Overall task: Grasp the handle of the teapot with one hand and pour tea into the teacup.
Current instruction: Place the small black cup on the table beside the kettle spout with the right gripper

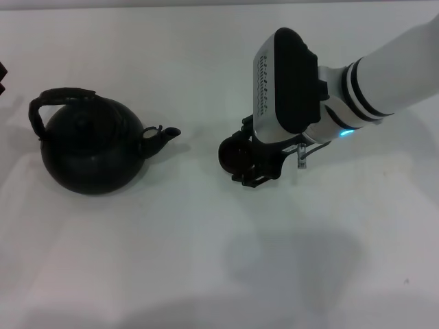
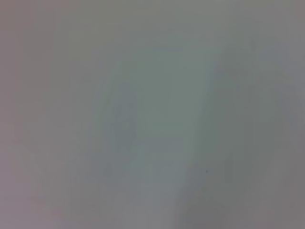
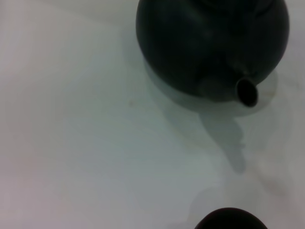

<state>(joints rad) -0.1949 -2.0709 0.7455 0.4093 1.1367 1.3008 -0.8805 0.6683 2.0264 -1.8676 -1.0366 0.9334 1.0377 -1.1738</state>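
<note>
The teapot is large, round and matte black, and stands on the white table at the left. Its spout points right toward the teacup. The handle arches over its top, free of any gripper. The teacup is small, dark and round, and stands right of the spout. My right gripper reaches in from the upper right and sits right against the cup's right side. The right wrist view shows the teapot, its spout and the cup's rim. Of my left gripper only a dark sliver shows, at the far left edge.
The white table carries nothing else in view. The left wrist view shows only bare table surface. The right arm's white forearm crosses the upper right of the head view.
</note>
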